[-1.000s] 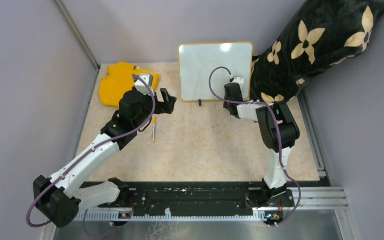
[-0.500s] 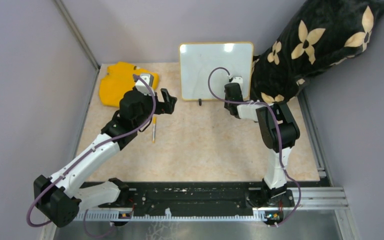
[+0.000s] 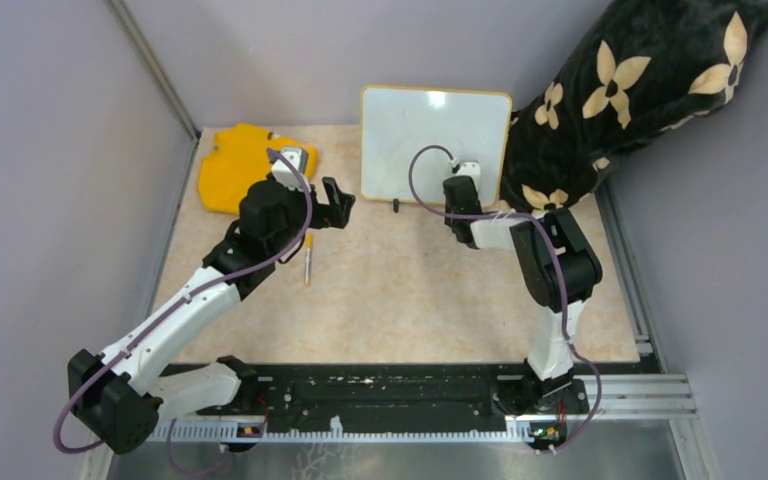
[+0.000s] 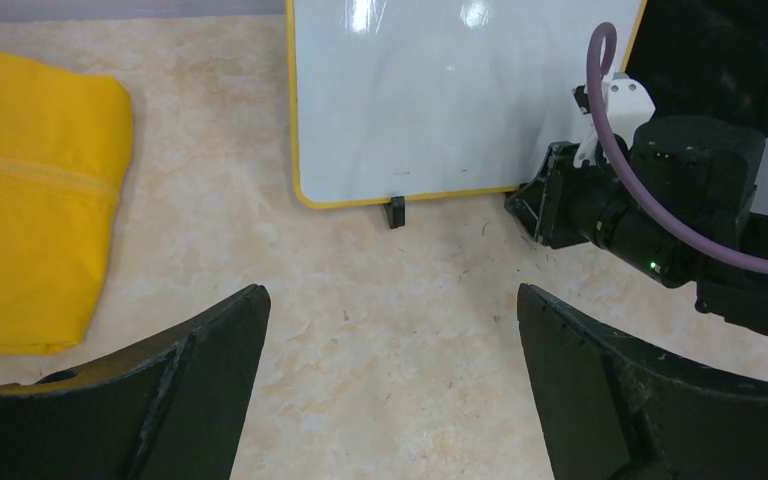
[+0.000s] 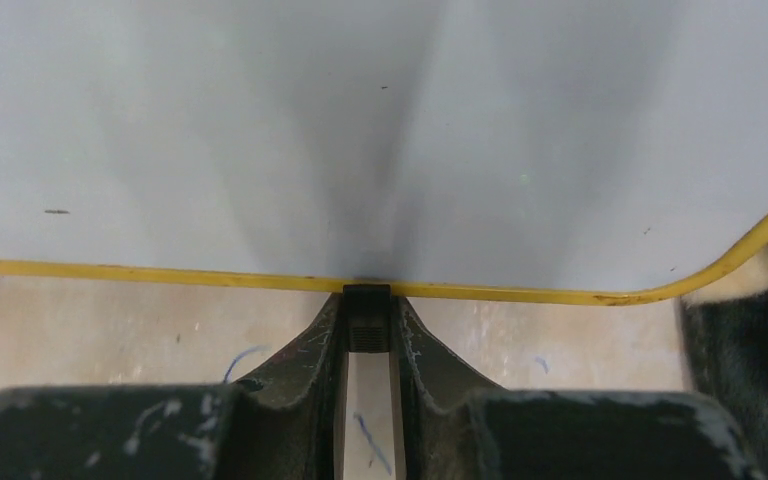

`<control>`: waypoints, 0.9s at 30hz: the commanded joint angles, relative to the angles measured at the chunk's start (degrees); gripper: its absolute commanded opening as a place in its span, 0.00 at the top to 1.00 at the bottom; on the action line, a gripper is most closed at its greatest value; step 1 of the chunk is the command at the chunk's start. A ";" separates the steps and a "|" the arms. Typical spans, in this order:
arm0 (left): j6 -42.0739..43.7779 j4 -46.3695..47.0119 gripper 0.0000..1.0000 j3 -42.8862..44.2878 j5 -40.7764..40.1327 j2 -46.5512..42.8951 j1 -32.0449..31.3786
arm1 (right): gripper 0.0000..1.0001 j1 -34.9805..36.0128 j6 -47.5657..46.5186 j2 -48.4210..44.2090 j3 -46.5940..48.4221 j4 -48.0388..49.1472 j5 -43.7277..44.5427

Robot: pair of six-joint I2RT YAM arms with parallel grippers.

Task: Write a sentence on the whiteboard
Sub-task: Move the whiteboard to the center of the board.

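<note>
The whiteboard [image 3: 430, 130] stands upright at the back of the table, its face blank; no sentence shows on it. It also shows in the left wrist view [image 4: 440, 90] and the right wrist view [image 5: 360, 130]. My right gripper [image 3: 457, 188] is shut on the board's right black clip foot [image 5: 367, 318] at the yellow bottom rim. The other foot [image 4: 394, 211] stands free. My left gripper [image 3: 338, 203] is open and empty, held above the table left of the board. A thin marker [image 3: 307, 262] lies on the table below the left arm.
A yellow cloth [image 3: 240, 165] lies at the back left. A black cushion with cream flowers [image 3: 640, 90] leans against the board's right side. Grey walls close in the left and back. The tabletop [image 4: 380, 330] is beige marble.
The whiteboard has swung slightly, its top edge shifting right. My right gripper has moved a little left and toward me with the foot. The left arm has not moved.
</note>
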 commanded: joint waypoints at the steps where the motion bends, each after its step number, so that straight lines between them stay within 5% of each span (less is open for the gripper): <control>1: -0.40 1.69 0.01 -0.45 0.82 0.15 -0.40 | 1.00 3.91 0.24 -5.68 -2.18 -2.18 2.68; 27: -0.67 1.69 0.01 -0.94 0.64 0.56 -0.37 | 1.00 14.32 6.68 -27.34 -24.99 -7.00 4.65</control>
